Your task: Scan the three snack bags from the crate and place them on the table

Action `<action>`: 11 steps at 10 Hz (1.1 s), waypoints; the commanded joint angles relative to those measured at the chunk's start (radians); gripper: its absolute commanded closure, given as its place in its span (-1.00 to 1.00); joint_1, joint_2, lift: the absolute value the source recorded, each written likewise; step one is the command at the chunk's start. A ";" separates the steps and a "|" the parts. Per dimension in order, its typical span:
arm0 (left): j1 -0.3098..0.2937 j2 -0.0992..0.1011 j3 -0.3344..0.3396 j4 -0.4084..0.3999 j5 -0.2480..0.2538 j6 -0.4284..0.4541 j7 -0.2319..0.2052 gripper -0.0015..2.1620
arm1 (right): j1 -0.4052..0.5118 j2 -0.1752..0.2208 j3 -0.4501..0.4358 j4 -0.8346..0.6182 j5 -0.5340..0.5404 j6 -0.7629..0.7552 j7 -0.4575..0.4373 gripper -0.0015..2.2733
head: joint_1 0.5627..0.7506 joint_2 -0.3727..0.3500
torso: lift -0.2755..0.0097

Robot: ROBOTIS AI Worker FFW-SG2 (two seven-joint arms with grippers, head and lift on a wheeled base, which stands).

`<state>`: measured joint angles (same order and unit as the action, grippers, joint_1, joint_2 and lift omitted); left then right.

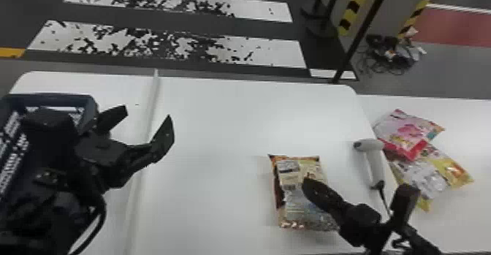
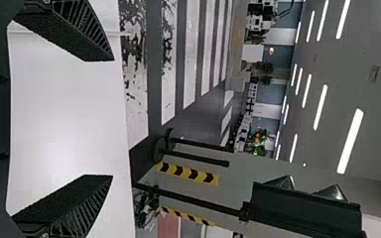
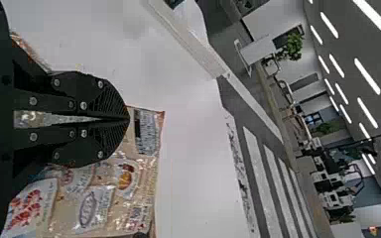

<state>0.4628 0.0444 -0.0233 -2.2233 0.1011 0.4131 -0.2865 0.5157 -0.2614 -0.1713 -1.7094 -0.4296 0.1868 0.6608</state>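
White table (image 1: pixel 219 126) below | left gripper (image 1: pixel 148 113) angled forward, jaws apart, crate (image 1: pixel 58 98) beside them | right gripper (image 1: pixel 306 183) slanting, snack bag (image 1: pixel 297 206) under jaws pressed together

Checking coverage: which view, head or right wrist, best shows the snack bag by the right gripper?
The head view: most of the snack bag shows. The right wrist view has it cropped, behind the gripper.

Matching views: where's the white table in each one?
Head view: table, centre and bottom.
Left wrist view: table, left part, behind the left end effector.
Right wrist view: table, top left to lower middle.
Shared landmark: white floor stripes, beyond the table's edge.
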 commanded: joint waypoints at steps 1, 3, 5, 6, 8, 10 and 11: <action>0.019 0.000 -0.007 -0.038 -0.001 0.000 0.000 -0.98 | 0.033 0.010 -0.062 -0.124 -0.014 0.015 -0.001 -1.00 | 0.41 -0.36 | 0.50; 0.028 0.005 -0.014 -0.050 0.000 0.000 0.000 -0.98 | 0.038 0.042 -0.168 -0.214 -0.004 0.104 -0.026 -0.94 | 0.41 -0.45 | 0.50; 0.033 0.012 -0.009 -0.056 0.000 0.000 0.001 -0.98 | 0.014 0.045 -0.238 -0.217 0.000 0.153 -0.029 -0.93 | 0.41 -0.62 | 0.50; 0.033 0.017 -0.004 -0.055 -0.001 0.000 0.007 -0.98 | -0.011 0.044 -0.249 -0.202 0.037 0.175 -0.059 -0.93 | 0.41 -0.66 | 0.50; 0.022 0.041 0.000 -0.038 0.000 0.000 0.017 -0.98 | -0.082 0.039 -0.246 -0.116 0.118 0.202 -0.151 -0.93 | 0.41 -0.76 | 0.50; 0.016 0.066 0.005 -0.015 0.000 0.000 0.026 -0.98 | -0.181 0.027 -0.237 0.019 0.163 0.214 -0.175 -0.93 | 0.41 -0.84 | 0.50; 0.016 0.068 0.014 -0.006 0.003 -0.003 0.026 -0.98 | -0.238 0.016 -0.224 0.099 0.187 0.205 -0.181 -0.93 | 0.41 -0.85 | 0.50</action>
<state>0.4790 0.1094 -0.0150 -2.2351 0.1025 0.4130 -0.2605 0.3143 -0.2391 -0.4028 -1.6602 -0.2582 0.3975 0.4808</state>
